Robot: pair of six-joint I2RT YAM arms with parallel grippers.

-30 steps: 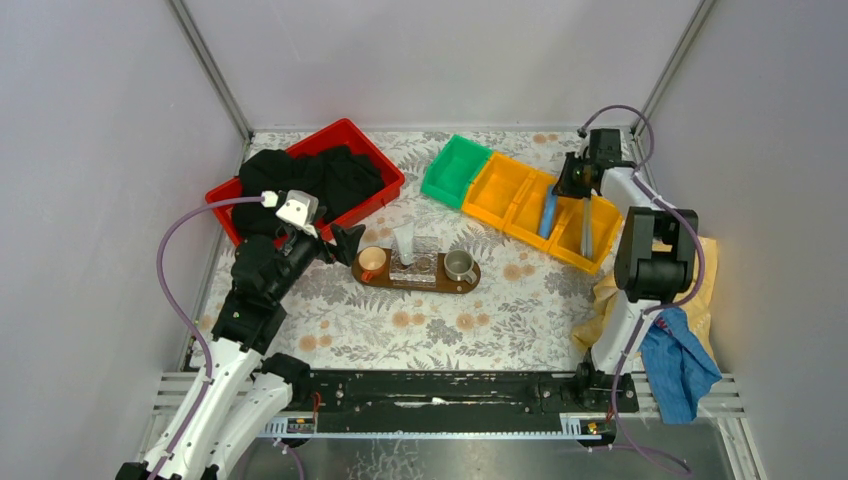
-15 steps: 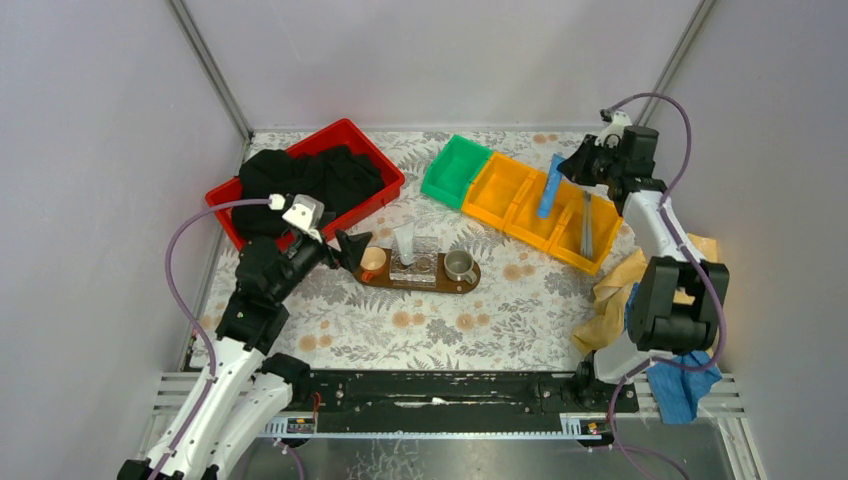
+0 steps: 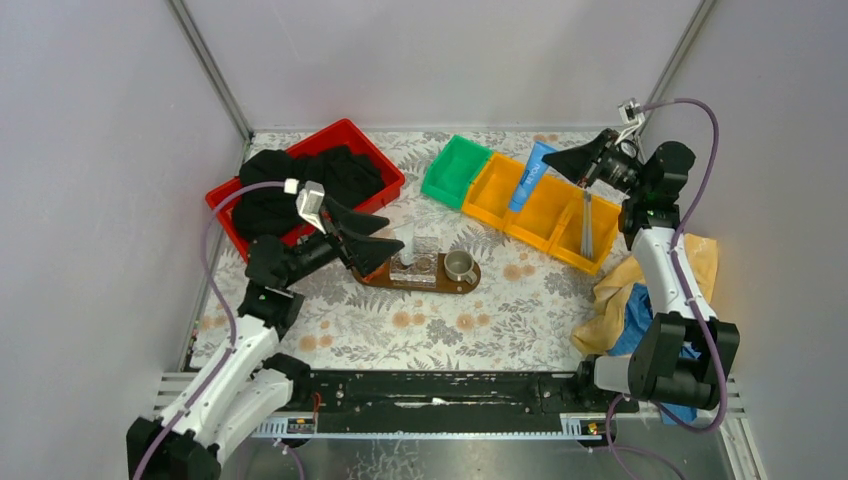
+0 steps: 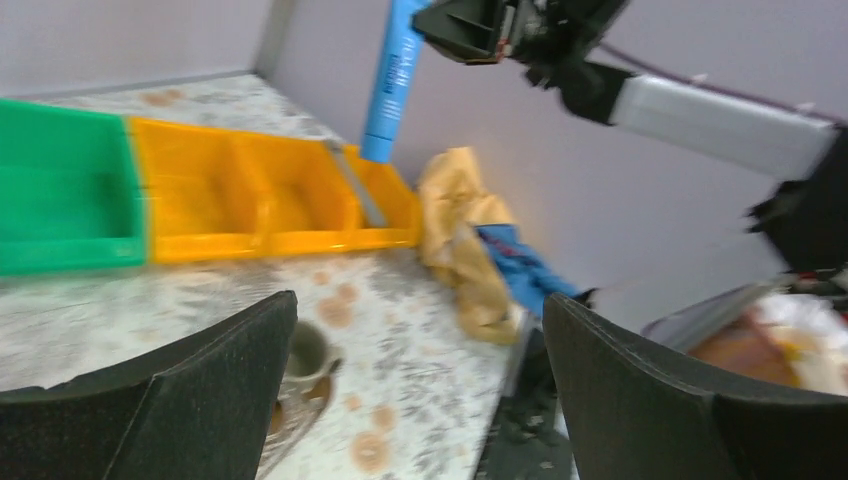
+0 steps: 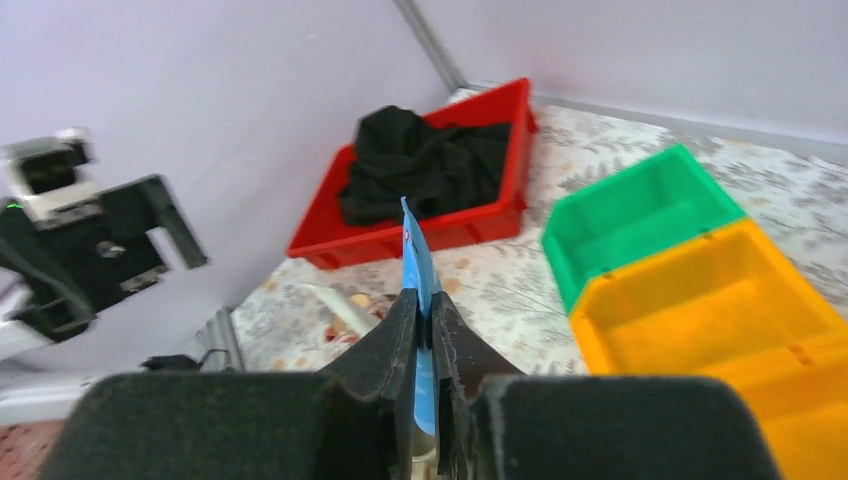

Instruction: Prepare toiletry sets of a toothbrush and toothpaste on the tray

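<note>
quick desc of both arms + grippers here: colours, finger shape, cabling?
Both the left arm and right arm have white links and black joint housings. Each carries a looping purple cable. The left gripper and right gripper have matte black, wedge-shaped fingers tapering to the tips. No markings legible.

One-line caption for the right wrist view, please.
Right gripper shut on the blue toothpaste tube, held aloft; red crate with black cloth and green bin beyond.

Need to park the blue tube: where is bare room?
Bare table lies between the tray and the near edge, and between tray and yellow bins. Crowded: the tray carries a holder and cup, with the left gripper over its left end.
</note>
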